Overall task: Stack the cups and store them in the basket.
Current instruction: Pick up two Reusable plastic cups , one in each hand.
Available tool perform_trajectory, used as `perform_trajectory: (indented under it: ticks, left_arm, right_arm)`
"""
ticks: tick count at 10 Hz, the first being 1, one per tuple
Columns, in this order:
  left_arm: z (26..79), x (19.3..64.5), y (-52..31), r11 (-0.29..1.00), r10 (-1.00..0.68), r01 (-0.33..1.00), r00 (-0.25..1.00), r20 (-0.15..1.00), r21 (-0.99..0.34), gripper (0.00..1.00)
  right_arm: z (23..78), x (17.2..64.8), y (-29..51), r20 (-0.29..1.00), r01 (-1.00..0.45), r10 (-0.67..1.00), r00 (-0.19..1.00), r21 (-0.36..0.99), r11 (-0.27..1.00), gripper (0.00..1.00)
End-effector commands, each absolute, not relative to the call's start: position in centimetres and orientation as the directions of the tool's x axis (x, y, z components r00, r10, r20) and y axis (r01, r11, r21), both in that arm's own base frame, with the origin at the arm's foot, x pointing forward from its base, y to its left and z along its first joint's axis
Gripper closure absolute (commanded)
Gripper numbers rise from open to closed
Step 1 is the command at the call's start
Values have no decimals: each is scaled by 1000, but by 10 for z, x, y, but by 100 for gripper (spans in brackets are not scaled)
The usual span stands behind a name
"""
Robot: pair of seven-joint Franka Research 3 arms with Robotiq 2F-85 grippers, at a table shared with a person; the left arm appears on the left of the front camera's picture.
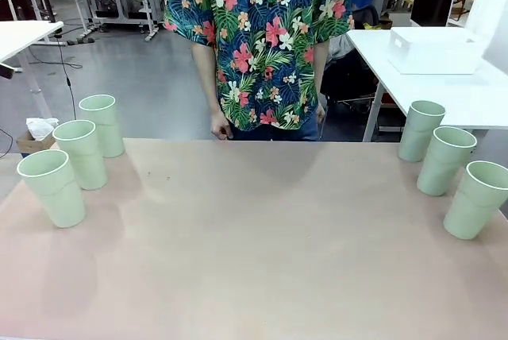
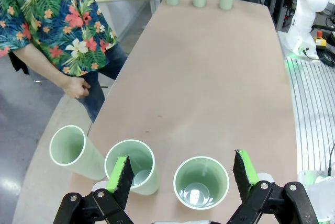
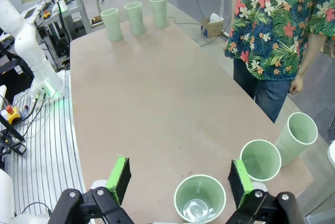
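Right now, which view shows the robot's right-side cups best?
Right wrist view: the three cups are close, seen from above, insides visible. Front view shows them side-on; left wrist view shows them small and distant.

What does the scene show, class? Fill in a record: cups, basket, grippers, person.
left cups: three, upright, unstacked
right cups: three, upright, unstacked
basket: on white side table, far right
left gripper: open, above left cups
right gripper: open, above right cups
person: standing at far side
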State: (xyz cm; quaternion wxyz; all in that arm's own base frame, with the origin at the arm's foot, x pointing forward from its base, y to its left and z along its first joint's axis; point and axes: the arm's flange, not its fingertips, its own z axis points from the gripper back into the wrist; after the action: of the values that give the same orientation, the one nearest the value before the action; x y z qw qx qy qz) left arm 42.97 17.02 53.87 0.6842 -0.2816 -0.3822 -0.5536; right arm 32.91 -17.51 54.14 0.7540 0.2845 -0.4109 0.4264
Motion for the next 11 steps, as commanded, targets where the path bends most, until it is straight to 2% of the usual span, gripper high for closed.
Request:
perform_trajectory:
  ticks: [1, 6, 7, 8, 10, 11]
  left_arm:
    - [538, 429, 171, 224, -545, 974, 93, 833, 38, 0]
    - [538, 429, 171, 224, -545, 974, 93, 833, 38, 0]
    - [539, 430, 170, 228, -542, 973, 95, 835, 38, 0]
    - [531, 447, 179, 229, -568, 973, 118, 814, 18, 0]
    - [523, 469, 197, 121, -570, 993, 77, 818, -10, 0]
    - [518, 479, 209, 80, -560, 997, 57, 827, -15, 0]
  right_arm:
    - [543, 332, -175, 877, -883, 399, 268, 58, 466, 0]
    - [543, 332, -175, 877, -883, 399, 268, 58, 466, 0]
    - [541, 329, -175, 862, -877, 409, 299, 79, 475, 0]
    - [537, 348, -188, 874, -890, 384, 298, 110, 442, 0]
    - [530, 379, -213, 902, -945, 344, 261, 165, 283, 0]
    - [521, 395, -227, 913, -949, 305, 270, 199, 244, 0]
